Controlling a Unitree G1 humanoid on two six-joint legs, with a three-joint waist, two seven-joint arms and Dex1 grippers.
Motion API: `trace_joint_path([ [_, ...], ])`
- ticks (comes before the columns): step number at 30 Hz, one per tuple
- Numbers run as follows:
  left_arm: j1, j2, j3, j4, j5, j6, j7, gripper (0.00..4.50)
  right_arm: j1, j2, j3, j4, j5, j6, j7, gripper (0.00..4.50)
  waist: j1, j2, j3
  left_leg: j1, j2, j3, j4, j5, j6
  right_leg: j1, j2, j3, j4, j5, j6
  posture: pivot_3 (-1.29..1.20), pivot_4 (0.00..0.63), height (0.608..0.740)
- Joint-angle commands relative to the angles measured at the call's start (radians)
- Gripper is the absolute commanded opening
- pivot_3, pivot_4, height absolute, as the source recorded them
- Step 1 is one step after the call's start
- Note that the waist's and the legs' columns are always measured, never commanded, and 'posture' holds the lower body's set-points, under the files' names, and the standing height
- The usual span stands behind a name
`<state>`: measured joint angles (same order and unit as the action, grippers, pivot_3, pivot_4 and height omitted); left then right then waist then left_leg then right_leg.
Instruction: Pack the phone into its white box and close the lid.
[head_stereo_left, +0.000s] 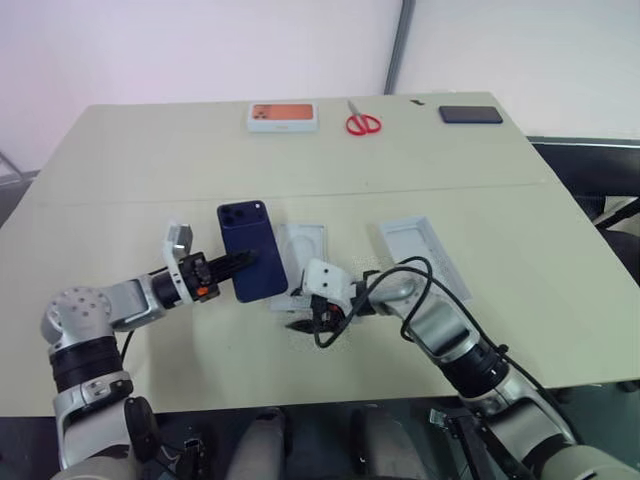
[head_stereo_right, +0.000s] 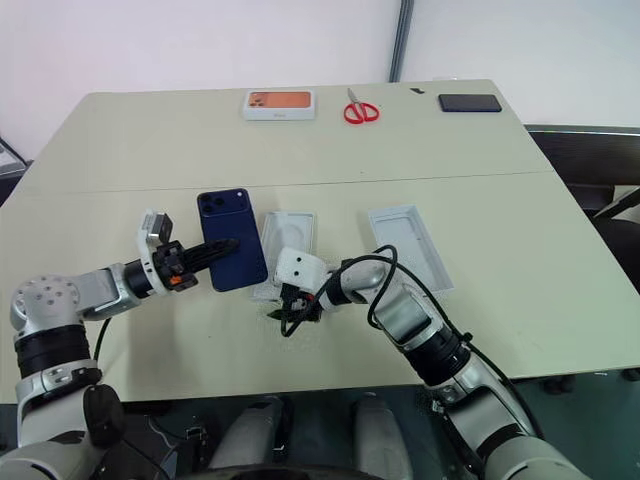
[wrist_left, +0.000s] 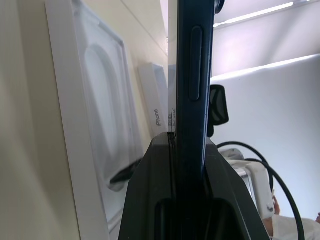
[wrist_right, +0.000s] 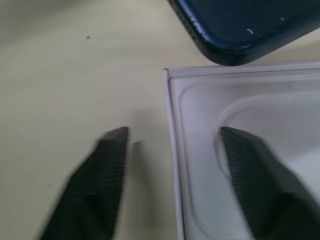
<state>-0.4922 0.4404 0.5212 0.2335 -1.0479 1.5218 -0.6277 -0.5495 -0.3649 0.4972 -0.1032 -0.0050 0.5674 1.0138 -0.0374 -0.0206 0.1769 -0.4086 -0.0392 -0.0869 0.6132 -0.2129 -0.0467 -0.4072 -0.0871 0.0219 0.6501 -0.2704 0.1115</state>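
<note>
My left gripper (head_stereo_left: 238, 266) is shut on the phone (head_stereo_left: 250, 250), a dark navy slab lifted off the table with its glossy back and camera cluster facing up. The left wrist view looks along the phone's edge (wrist_left: 192, 75), clamped between the two fingers (wrist_left: 150, 170). The white box (head_stereo_left: 303, 245) lies open just right of the phone, its moulded recess (wrist_right: 260, 130) empty. My right gripper (wrist_right: 172, 134) stands open astride the box's near corner, with one finger over the table and one over the tray. The lid (head_stereo_left: 425, 255) lies further right, hollow side up.
Along the table's far edge lie a white box with an orange picture (head_stereo_left: 283, 116), red scissors (head_stereo_left: 363, 122) and a black slab (head_stereo_left: 470, 114). A black cable (head_stereo_left: 400, 280) loops over my right wrist.
</note>
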Motion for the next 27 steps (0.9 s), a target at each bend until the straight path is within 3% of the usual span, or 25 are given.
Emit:
trace_joint_path([
  [1,-0.021,0.013,-0.031,-0.022,-0.017,-0.017,-0.042,0.00,-0.014,-0.035,-0.022,-0.056,0.028,-0.053,0.036,4.44,0.000,0.000,0.000,0.000,0.000,0.000,0.000,0.000,0.000,0.000,0.000,0.000,0.000,0.000,0.000,0.00,0.150,0.740],
  [10,-0.157,0.060,-0.240,0.139,0.104,-0.135,-0.198,0.00,0.003,-0.191,-0.268,-0.064,0.204,-0.054,0.112,4.44,0.009,-0.001,0.001,0.000,-0.001,0.000,0.000,0.000,0.000,0.001,0.000,-0.001,-0.001,0.000,0.000,0.00,0.150,0.740],
  [13,-0.205,0.074,-0.344,0.228,0.176,-0.197,-0.296,0.00,0.022,-0.236,-0.275,-0.025,0.177,-0.100,0.100,4.44,0.018,-0.001,0.001,0.000,-0.002,0.003,0.000,0.000,0.000,0.001,0.000,-0.001,-0.002,0.000,0.000,0.00,0.150,0.740],
  [20,-0.304,0.067,-0.490,0.414,0.301,-0.292,-0.486,0.00,0.032,-0.229,-0.279,-0.053,0.187,-0.083,0.052,4.44,0.018,-0.002,0.003,-0.001,0.000,0.003,0.000,0.000,0.000,0.000,0.003,-0.001,-0.001,0.000,0.000,0.00,0.150,0.740],
  [27,-0.336,0.059,-0.515,0.479,0.371,-0.331,-0.548,3.32,0.052,-0.222,-0.271,-0.070,0.194,-0.074,0.022,4.50,0.021,-0.002,0.003,-0.001,0.000,0.003,0.001,0.000,0.000,0.001,0.003,-0.001,-0.001,0.000,0.000,0.00,0.150,0.740],
])
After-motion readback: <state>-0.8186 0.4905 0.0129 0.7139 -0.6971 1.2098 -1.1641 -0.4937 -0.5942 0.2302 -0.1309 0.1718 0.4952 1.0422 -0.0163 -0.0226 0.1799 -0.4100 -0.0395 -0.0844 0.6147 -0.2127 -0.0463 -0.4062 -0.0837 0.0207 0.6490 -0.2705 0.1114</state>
